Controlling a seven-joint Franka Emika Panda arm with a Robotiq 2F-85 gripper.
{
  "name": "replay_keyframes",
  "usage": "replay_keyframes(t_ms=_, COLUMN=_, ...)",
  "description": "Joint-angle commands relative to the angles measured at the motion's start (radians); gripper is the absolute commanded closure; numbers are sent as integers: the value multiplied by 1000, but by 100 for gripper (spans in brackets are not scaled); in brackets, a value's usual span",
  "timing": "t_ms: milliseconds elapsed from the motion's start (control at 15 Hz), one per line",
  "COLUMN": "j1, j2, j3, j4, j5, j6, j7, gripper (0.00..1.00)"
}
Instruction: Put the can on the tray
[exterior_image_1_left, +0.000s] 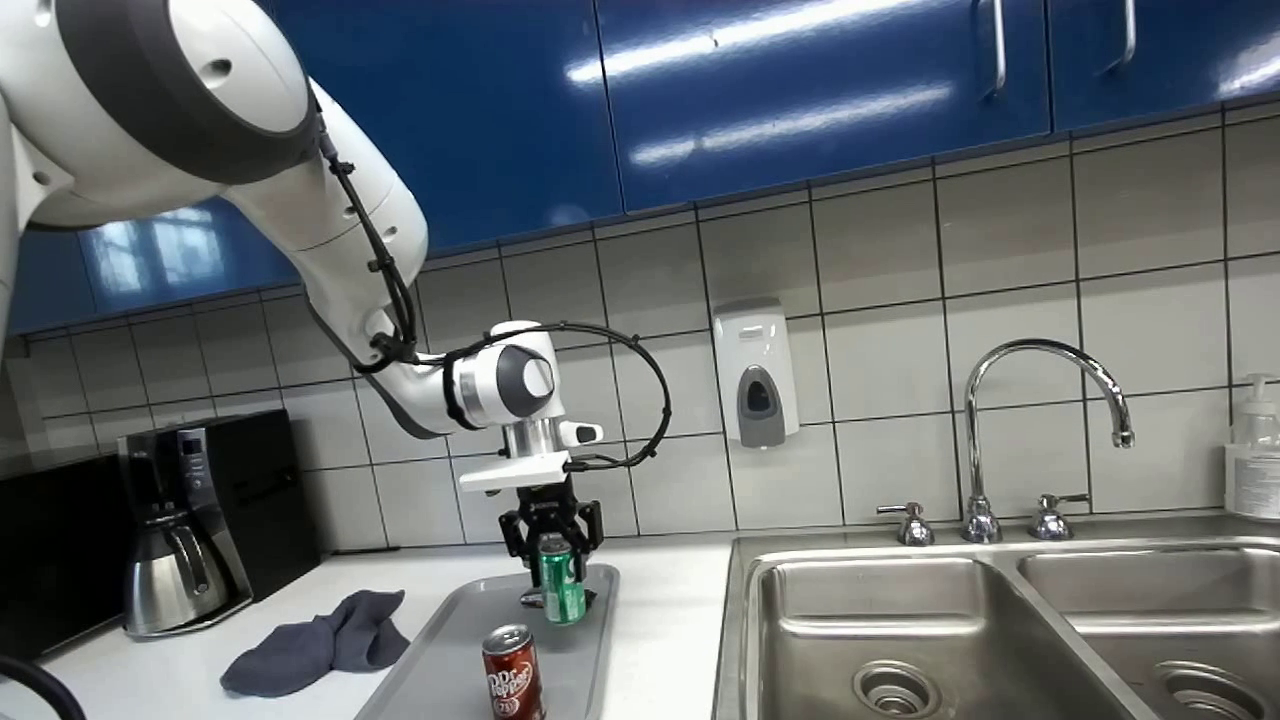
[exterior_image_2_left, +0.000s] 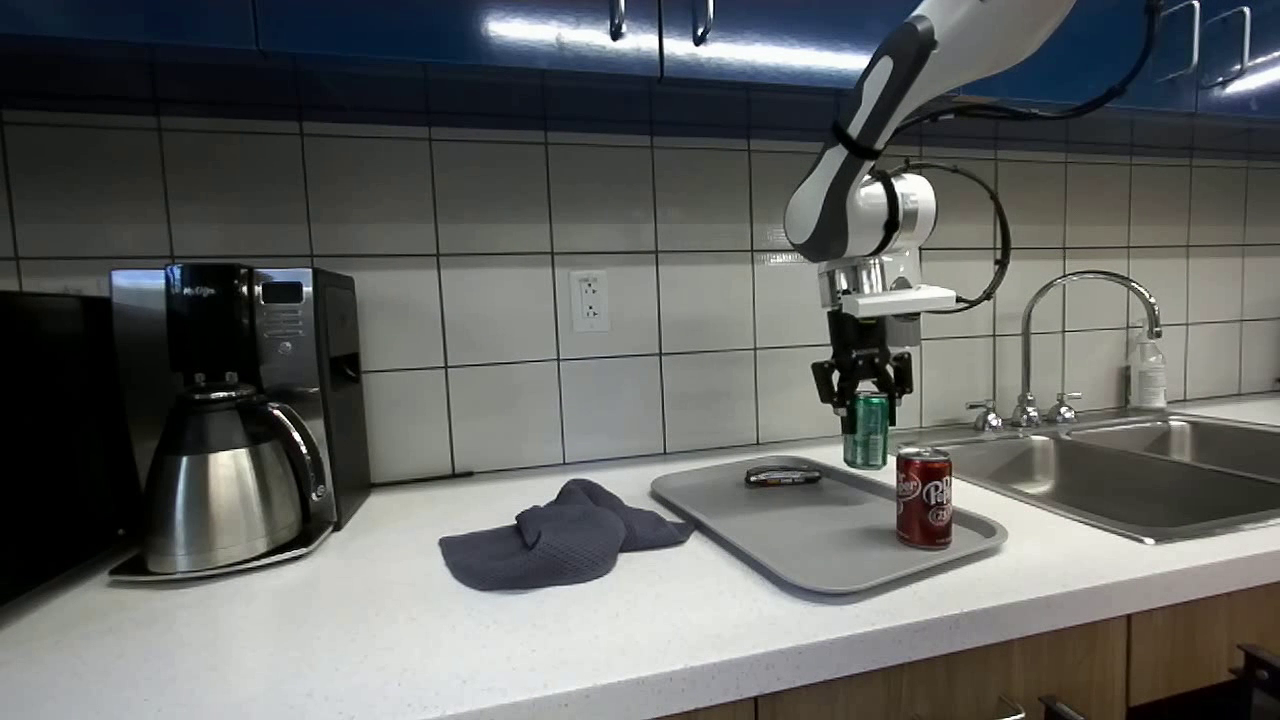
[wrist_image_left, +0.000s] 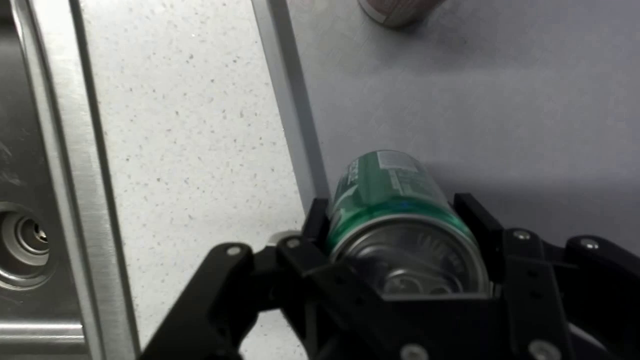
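Gripper (wrist_image_left: 394, 214), one: clasped around green can (exterior_image_1_left: 562, 584), long axis near upright; base seemingly above tray (exterior_image_2_left: 780, 525), just inside one edge.

This is a kitchen; a double steel sink (exterior_image_1_left: 860, 598) is let into a white counter (exterior_image_2_left: 330, 640); a curved tap (exterior_image_1_left: 975, 450) rises at the sink's back edge; tiles (exterior_image_1_left: 880, 360) run up behind the sink, with blue cabinets (exterior_image_1_left: 840, 70) over it; a dispenser (exterior_image_1_left: 765, 375) hangs above the sink's back corner; a coffee maker (exterior_image_2_left: 288, 375) shares the counter, well apart from the sink.
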Motion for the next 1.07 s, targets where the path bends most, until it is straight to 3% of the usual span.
replay_keyframes(t_ms=0, j1=23, j2=-42, j3=4, j4=-74, j5=-61, j6=86, j7=50, gripper=60)
replay_keyframes(t_ms=267, j1=30, j2=-34, j3=1, j4=-105, j5=-82, j6=138, j7=63, gripper=60)
replay_keyframes(t_ms=1000, j1=32, j2=-6, j3=-8, j4=-120, j5=-122, j6=143, j7=106, gripper=60)
